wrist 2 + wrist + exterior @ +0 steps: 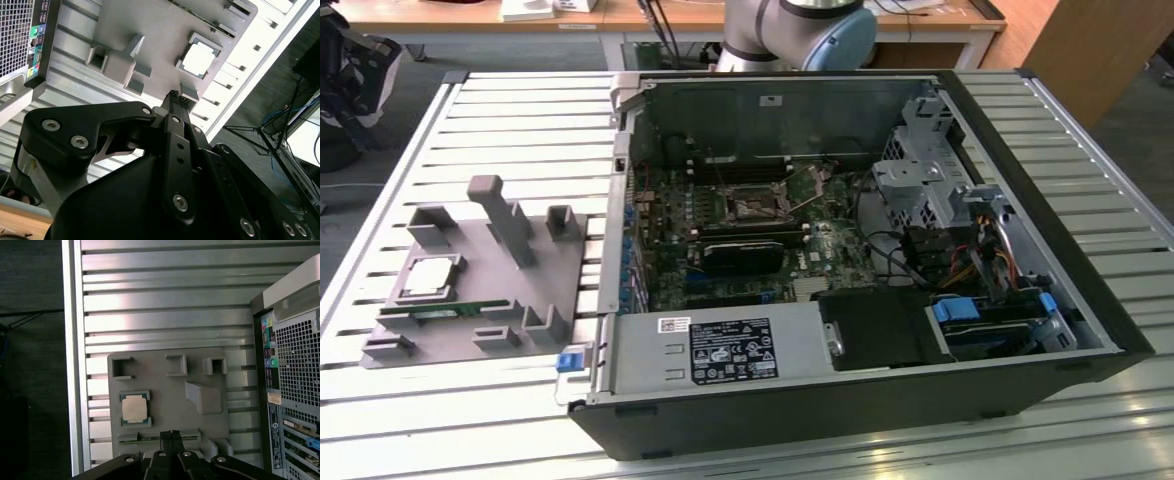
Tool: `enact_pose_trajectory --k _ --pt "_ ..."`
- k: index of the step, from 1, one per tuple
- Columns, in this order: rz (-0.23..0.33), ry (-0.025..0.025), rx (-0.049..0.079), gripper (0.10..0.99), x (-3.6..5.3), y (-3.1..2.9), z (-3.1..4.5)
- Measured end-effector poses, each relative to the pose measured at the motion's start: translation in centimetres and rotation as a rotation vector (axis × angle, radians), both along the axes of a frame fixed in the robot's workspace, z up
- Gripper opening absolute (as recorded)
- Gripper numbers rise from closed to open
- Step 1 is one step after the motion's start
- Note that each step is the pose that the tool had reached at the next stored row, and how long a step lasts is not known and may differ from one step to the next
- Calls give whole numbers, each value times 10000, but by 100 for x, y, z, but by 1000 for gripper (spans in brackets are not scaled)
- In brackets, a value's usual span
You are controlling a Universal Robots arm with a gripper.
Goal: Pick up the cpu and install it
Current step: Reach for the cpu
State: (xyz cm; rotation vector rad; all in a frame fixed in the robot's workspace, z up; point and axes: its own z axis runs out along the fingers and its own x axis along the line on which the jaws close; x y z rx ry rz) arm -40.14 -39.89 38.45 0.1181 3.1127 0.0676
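The cpu [430,278] lay flat, silver top up, in a shallow framed pocket of a grey fixture plate [160,390]. The plate sat on the slatted metal table [520,130], at the exterior view's left of the open computer case [1081,220]. In both wrist views the gripper [171,434] hung above the plate with its fingertips pressed together and nothing between them, apart from the cpu [134,408] and off to one side of it.

A long green memory stick [140,439] lay in a slot just beside the cpu pocket. An upright grey post [507,225] and several small open-topped brackets stood up from the rest of the plate. Inside the case, the square socket [754,207] sat on the motherboard, with a black shroud [740,255] just beside it. A metal drive cage [921,180] and bundled cables lay further toward the exterior view's right. The arm's base [801,30] stood behind the case.

In the first wrist view the gripper's tips crossed the middle of the memory stick and hid that stretch, and the gripper's black body cut off the plate's near edge. In the second wrist view the same body covered much of the table. How the socket's frame stood was too small to make out.
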Motion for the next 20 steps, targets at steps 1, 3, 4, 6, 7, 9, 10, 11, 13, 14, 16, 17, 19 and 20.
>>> enact_pose_trajectory --k 1,3,4,6,7,9,10,11,13,14,16,17,19,20 --pt "0 0 0 106 -11 0 -1" --pt "0 0 0 106 -33 0 -1" --pt "0 0 0 106 -45 0 -1" --pt "0 -1 0 106 -70 0 -3" --pt "1 0 0 106 -84 0 -3" --pt "0 -1 1 106 -113 0 -5" --pt "1 0 0 106 -127 0 -5" --pt "0 0 0 106 -141 0 -5" --pt "1 0 0 106 -167 0 -7" --pt "0 0 0 106 -180 0 -7" --pt "1 -1 0 106 -207 0 -9" --pt "1 1 -1 106 -219 0 -10" --pt "0 0 -1 106 -241 0 -12" --pt "1 0 0 106 -252 0 -13"
